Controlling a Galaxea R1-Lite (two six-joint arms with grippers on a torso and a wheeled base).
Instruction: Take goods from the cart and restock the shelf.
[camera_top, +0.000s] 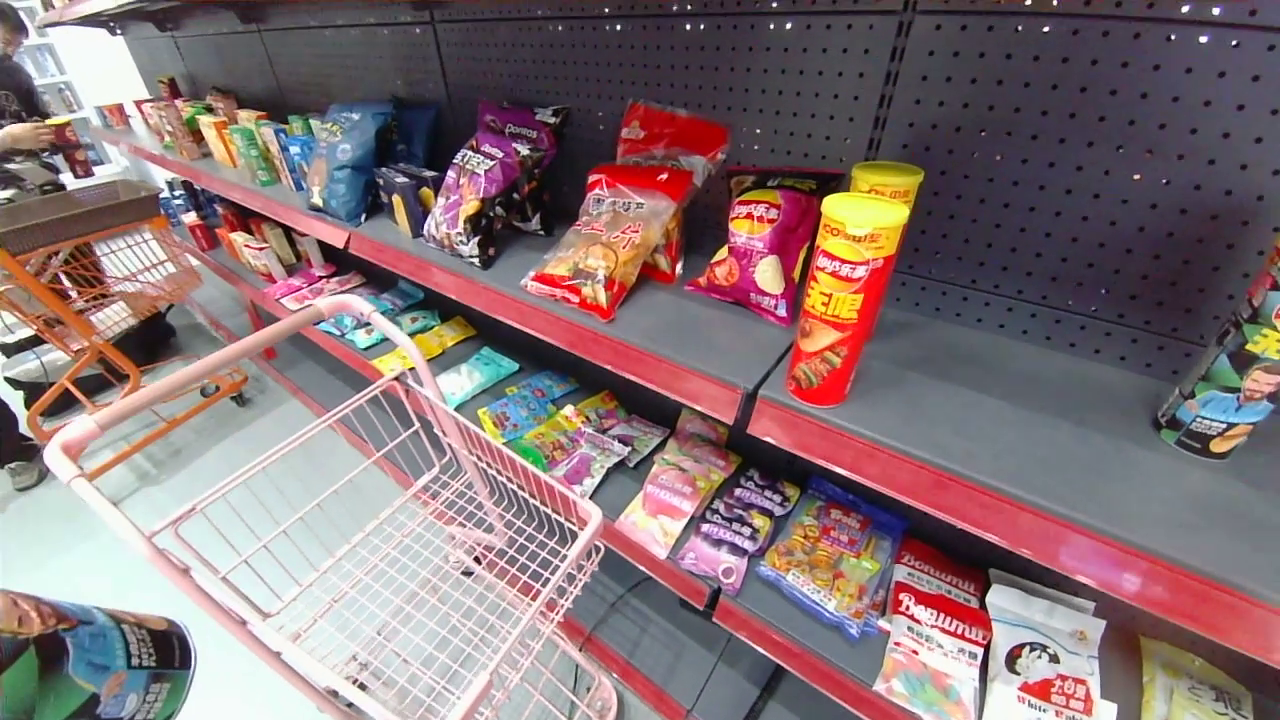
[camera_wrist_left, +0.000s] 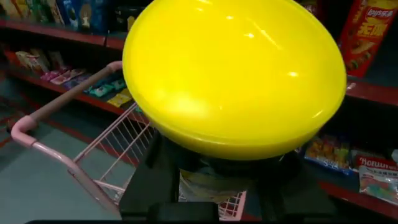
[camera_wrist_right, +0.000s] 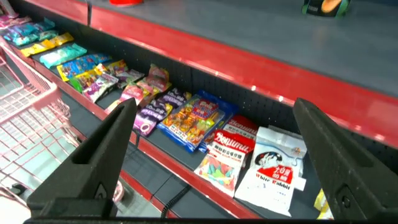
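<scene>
My left gripper (camera_wrist_left: 217, 194) is clamped around a yellow-lidded chip can (camera_wrist_left: 233, 74) near the pink cart (camera_top: 240, 352), apart from the shelf (camera_top: 1000, 430), while my right gripper (camera_wrist_right: 216, 112) gapes wide and empty before the lower candy bags (camera_wrist_right: 193, 118).

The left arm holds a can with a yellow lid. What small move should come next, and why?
Probably lift the held can toward the bare shelf between the red can and the matching can: it hangs low beside the cart.
</scene>
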